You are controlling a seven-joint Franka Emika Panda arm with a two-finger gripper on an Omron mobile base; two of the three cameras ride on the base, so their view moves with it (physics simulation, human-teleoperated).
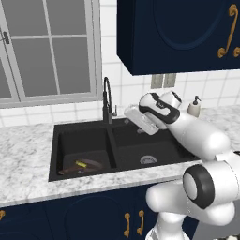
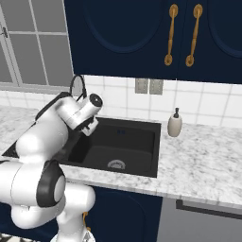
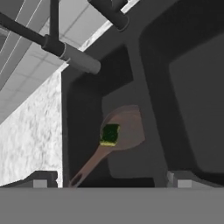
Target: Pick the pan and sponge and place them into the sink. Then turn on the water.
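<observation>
No text, label, brand, number or sign can be read in any view, neither on the soap bottle (image 2: 175, 123) nor on the wall outlets (image 2: 148, 86) behind the counter.

Kitchen — sink (image 1: 58, 140), tap (image 1: 107, 98), cabinets (image 1: 178, 33)
</observation>
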